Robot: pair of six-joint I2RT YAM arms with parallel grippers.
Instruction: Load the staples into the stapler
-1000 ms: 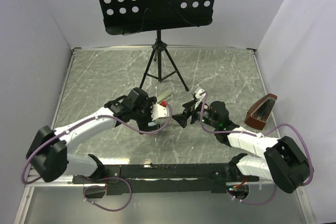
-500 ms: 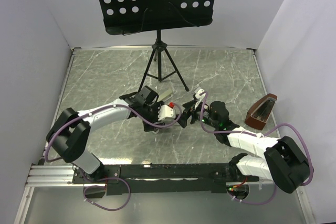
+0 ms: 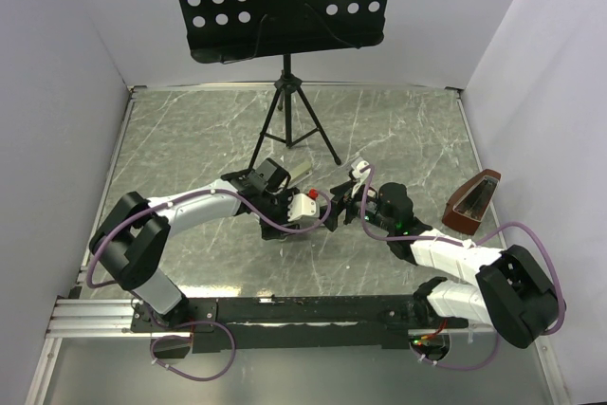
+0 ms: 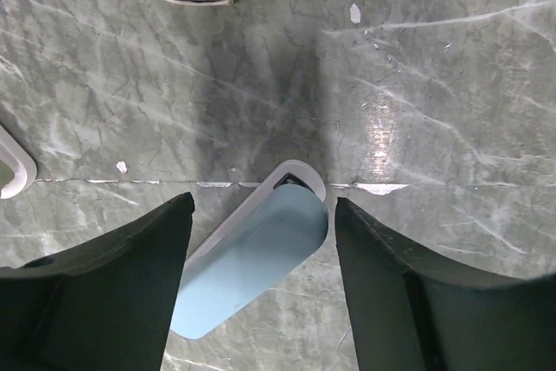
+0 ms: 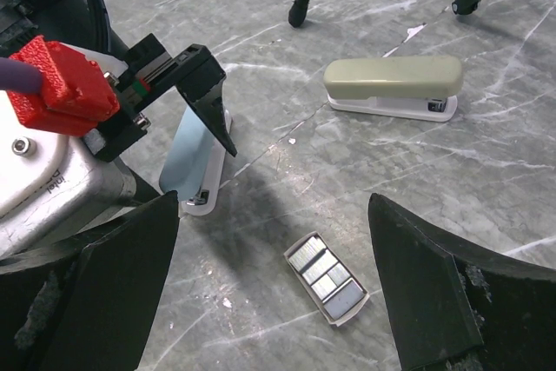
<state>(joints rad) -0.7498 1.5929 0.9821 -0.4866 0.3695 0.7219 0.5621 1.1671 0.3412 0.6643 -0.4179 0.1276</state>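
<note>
A grey marble table [image 3: 190, 139] is seen from above, with a black music stand [image 3: 285, 7] at its far edge. In the left wrist view, the left gripper [image 4: 261, 215] stands open astride the light-blue stapler [image 4: 248, 280], near the table's middle. In the right wrist view, the right gripper [image 5: 269, 293] gapes wide and empty, with the open box of staples [image 5: 327, 280] on the table between its fingers.

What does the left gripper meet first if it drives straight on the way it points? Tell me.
Probably the blue stapler: it lies on the table straight ahead of the left gripper, framed by its open jaws. Depth is unclear, so the gap is hard to judge.
</note>
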